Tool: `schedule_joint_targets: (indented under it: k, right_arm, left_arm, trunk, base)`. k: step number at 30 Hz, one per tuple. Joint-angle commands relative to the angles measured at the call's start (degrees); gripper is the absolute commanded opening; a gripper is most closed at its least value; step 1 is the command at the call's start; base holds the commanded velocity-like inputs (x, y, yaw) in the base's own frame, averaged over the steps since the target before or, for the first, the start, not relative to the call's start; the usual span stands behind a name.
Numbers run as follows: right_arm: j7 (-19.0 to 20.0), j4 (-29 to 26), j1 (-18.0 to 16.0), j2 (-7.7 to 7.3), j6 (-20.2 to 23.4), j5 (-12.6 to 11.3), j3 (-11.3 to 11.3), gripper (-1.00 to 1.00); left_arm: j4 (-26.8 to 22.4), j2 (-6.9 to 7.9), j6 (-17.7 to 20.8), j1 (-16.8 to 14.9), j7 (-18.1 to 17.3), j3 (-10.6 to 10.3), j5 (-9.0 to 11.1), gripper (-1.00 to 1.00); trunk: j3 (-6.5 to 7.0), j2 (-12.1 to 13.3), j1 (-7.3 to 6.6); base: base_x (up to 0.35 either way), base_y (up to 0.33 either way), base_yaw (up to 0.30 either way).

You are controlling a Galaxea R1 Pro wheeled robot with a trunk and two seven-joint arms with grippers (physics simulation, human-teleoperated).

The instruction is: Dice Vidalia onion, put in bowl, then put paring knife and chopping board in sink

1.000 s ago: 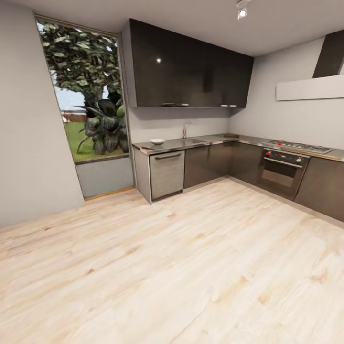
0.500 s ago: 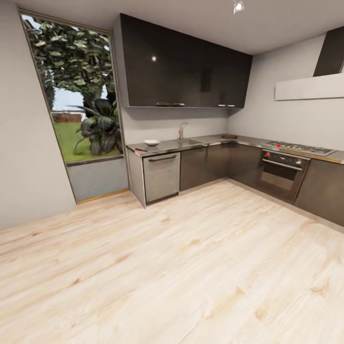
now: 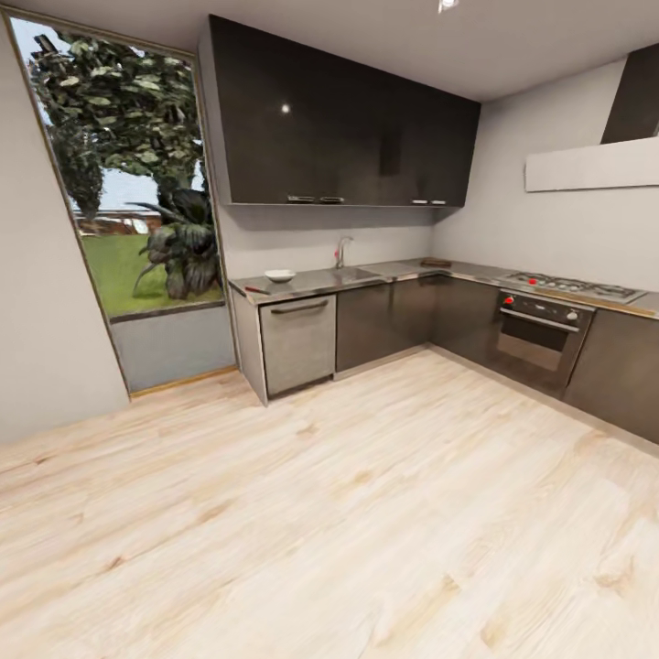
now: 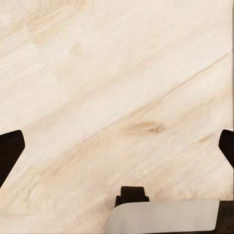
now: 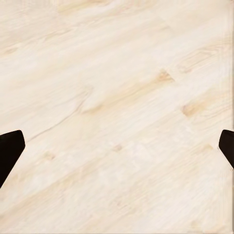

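Well, the Vidalia onion is too far off to make out; it should be down in the sink point(image 3: 343, 273), under the chrome faucet point(image 3: 340, 251) on the back run of the surface point(image 3: 403, 269). Expect a small, firm, smooth bulb, light, apt to roll; I'd pinch it across the widest part, not the pointed tip.

White bowl point(image 3: 279, 275) sits near the surface's left end, w/ the red-handled paring knife point(image 3: 257, 290) just beside it at the front edge. Knife is slim and low-lying, so take it by the handle. A brown patch near the corner is likely the chopping board point(image 3: 437, 263); stiff, flat, prob. needs an edge grip.

Beyond: dishwasher point(image 3: 298, 343) below the bowl, oven point(image 3: 535, 339) and hob point(image 3: 572, 286) on the right run, window point(image 3: 128, 174) at left.

You're well apart from all of it, w/ open wood floor point(image 3: 366, 513) between. Left claw point(image 4: 117, 146) and right claw point(image 5: 117, 146) both hang released over the floor, fingertips wide, nothing held. Drive up to the sink first.
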Motion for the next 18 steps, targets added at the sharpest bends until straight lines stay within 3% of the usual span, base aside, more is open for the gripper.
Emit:
schedule_joint_targets:
  k: [1, 18]
  right_arm:
    - [0.0, 0.0, 0.0, 0.00, -0.1, 0.0, 0.0, 1.00]
    - [0.0, 0.0, 0.0, 0.00, -0.1, 0.0, 0.0, 1.00]
  left_arm:
    - [-0.1, 0.00, -0.1, 0.0, 0.0, 0.0, 0.0, 1.00]
    - [-0.1, 0.00, -0.1, 0.0, 0.0, 0.0, 0.0, 1.00]
  trunk:
    - [-0.04, 0.0, 0.03]
    - [-0.04, 0.0, 0.03]
  base:
    - [0.254, -0.211, 0.000]
    - [0.254, -0.211, 0.000]
